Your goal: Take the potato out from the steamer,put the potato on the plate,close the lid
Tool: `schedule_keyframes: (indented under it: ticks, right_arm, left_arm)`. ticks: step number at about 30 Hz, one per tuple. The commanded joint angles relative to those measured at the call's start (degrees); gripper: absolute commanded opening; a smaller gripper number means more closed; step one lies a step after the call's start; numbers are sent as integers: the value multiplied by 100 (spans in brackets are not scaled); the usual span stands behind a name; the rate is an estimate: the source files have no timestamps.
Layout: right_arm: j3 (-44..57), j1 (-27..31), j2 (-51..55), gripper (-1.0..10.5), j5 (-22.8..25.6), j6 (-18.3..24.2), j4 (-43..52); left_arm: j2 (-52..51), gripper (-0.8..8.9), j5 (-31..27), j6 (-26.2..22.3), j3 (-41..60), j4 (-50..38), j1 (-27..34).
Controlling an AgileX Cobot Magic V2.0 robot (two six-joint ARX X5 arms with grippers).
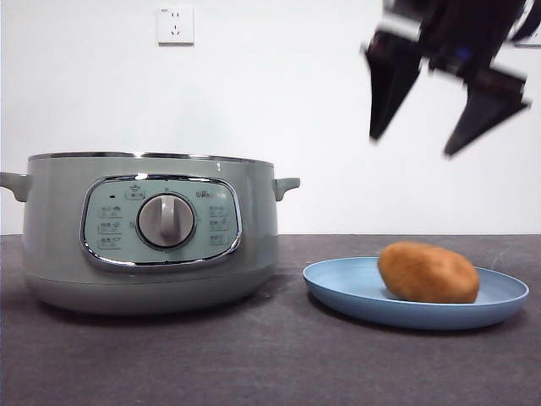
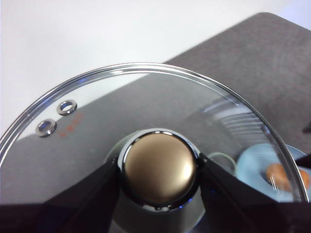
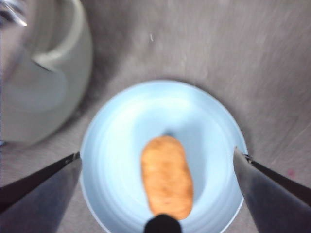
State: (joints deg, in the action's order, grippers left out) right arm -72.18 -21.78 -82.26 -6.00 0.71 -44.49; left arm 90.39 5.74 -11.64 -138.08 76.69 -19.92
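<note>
The orange-brown potato (image 1: 428,272) lies on the light-blue plate (image 1: 338,286), right of the sage-green steamer (image 1: 51,245). The steamer stands open, with no lid on it. My right gripper (image 1: 448,118) is open and empty, high above the plate; its wrist view looks down on the potato (image 3: 166,177) and the plate (image 3: 121,116). My left gripper (image 2: 159,171) is shut on the round knob (image 2: 159,167) of the glass lid (image 2: 97,111) and holds the lid up in the air. It is out of the front view. The plate and potato (image 2: 282,174) show blurred through the glass.
The steamer's side handle (image 1: 286,185) points toward the plate. A white wall with a socket (image 1: 175,24) stands behind the dark grey table (image 1: 270,364). The steamer's body and handle (image 3: 43,53) lie close beside the plate in the right wrist view.
</note>
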Motion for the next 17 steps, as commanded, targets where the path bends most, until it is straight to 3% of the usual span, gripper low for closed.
schedule_keyframes:
  ticks: [1,8,17]
  right_arm:
    - [0,-2,428,566,13,-33,-13]
    - [0,0,1351,566,39,-87,-7]
    - [0,0,1781,566,48,-133,-9]
  left_arm:
    - [-31,-8,92,-129,208,-42,4]
    - [-31,-8,824,-153,1248,-754,4]
    - [-98,-8,850,-149,3119,-1808,4]
